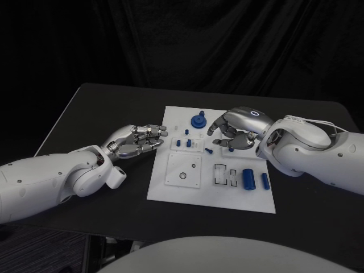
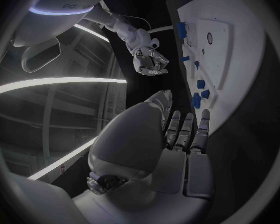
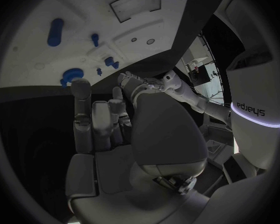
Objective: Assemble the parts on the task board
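- Head view: the white board [image 1: 174, 187] lies in the middle of the black table [image 1: 92, 108].
- The left hand [image 1: 137, 140] is over the table just beside the left edge of the board. Its fingers are only a little bent and close together, and nothing shows in them.
- The right hand [image 1: 238, 128] is over the far right part of the board. Its fingers bend down toward the board; I cannot tell if they pinch a part.
- A round blue part [image 1: 198, 121] stands near the far edge, just beside the right hand. Small blue parts [image 1: 186, 143] lie in the middle of the board. Two blue cylinders [image 1: 248, 178] lie near the right edge.
- Left wrist view: the left hand [image 2: 177, 129] has its fingers side by side, a little bent, holding nothing. The board [image 2: 239, 59] is beside it, with blue parts [image 2: 197, 98] on it. The right hand [image 2: 150, 63] shows further away, fingers curled.
- Right wrist view: the right hand [image 3: 105, 122] has fingers slightly apart, near the edge of the board [image 3: 71, 15]. Nothing shows between them. A blue cylinder [image 3: 55, 32] and a round part [image 3: 71, 76] are on the board.
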